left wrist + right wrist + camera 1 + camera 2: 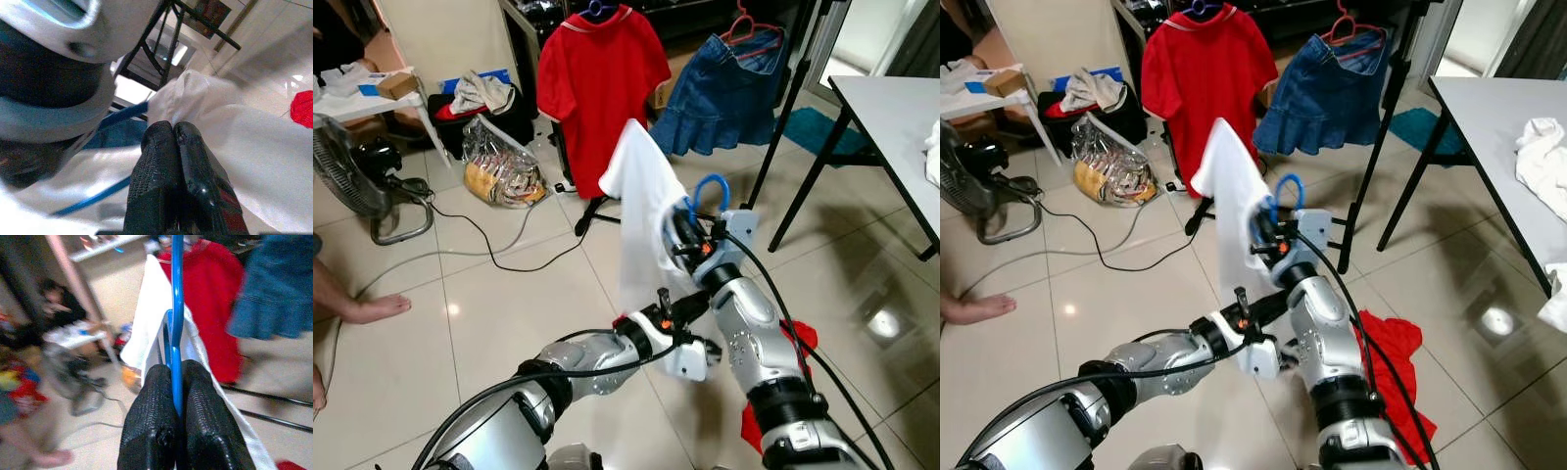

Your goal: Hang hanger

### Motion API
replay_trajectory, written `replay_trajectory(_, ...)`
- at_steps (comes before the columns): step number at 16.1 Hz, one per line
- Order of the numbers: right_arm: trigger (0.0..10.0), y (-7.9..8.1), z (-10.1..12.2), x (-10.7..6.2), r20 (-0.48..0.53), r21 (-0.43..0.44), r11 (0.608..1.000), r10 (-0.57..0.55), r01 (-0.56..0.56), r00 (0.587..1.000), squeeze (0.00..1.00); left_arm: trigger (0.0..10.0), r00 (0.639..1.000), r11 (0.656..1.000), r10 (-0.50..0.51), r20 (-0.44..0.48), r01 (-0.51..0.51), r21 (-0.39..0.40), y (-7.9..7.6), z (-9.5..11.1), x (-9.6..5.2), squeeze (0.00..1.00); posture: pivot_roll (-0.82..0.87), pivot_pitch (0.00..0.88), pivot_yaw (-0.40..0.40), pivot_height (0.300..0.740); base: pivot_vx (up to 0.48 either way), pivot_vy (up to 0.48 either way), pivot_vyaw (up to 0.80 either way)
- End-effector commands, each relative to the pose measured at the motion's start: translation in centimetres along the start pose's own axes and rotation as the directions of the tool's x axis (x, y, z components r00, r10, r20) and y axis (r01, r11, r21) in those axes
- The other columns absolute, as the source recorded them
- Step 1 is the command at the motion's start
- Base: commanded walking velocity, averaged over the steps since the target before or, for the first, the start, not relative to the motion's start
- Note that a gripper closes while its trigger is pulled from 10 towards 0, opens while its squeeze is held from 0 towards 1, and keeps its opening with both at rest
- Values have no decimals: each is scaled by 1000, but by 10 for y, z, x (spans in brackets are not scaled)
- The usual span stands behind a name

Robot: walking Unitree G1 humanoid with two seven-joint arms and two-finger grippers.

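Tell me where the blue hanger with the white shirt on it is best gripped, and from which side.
Grip the blue hanger on its thin neck just under the hook, coming from the side, as the right gripper does: the bare neck is narrow enough to clamp, and the white shirt drapes the shoulders. That probably leaves the hook free for the rack holding the red shirt.

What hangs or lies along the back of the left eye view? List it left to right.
Fan → plastic bag → red shirt → denim skirt → table.
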State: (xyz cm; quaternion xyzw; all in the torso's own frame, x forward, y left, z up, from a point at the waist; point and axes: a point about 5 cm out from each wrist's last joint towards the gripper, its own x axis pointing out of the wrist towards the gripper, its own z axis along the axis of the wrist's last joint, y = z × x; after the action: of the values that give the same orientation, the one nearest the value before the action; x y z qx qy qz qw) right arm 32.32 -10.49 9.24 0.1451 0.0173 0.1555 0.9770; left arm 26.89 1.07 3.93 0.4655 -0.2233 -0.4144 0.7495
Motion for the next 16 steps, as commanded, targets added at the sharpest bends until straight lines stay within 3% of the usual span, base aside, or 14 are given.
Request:
replay_trajectory(1, 10000, -7, 7, 3, 26, -41, 998, -44, 45, 999, 0, 0, 1000, 1000, 12, 13, -12, 9, 0, 1, 0, 0, 83, 0, 49, 740, 0, 0, 0)
replay_trajectory(4, 10000, -26, 7, 3, 6, -148, 977, -152, 151, 988, 0, 0, 1000, 1000, 28, 12, -28, 14, 2, 1, 0, 0, 86, 0, 44, 740, 0, 0, 0)
replay_trajectory(11, 10000, -27, -12, -1, -69, -202, 971, -148, 132, 986, 0, 0, 996, 995, 86, 17, -86, 49, 18, -3, 2, 0, 85, 0, 44, 740, 0, 0, 0)
replay_trajectory(16, 10000, -42, -11, -7, -90, -253, 950, -210, 181, 974, 0, 0, 998, 997, 61, -1, -61, 52, 13, -8, -5, 0, 80, 0, 41, 740, 0, 0, 0)
